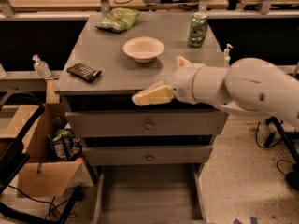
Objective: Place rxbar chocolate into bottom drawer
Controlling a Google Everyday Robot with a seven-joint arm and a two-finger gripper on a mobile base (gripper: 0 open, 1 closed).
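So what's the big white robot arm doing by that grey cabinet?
It's meant to put the rxbar chocolate into the bottom drawer. The bar lies untouched on the left of the cabinet top, and the drawer below is pulled open. The gripper hovers at the top's front edge, open and holding nothing, right of the bar. A bowl, green can and chip bag sit further back.
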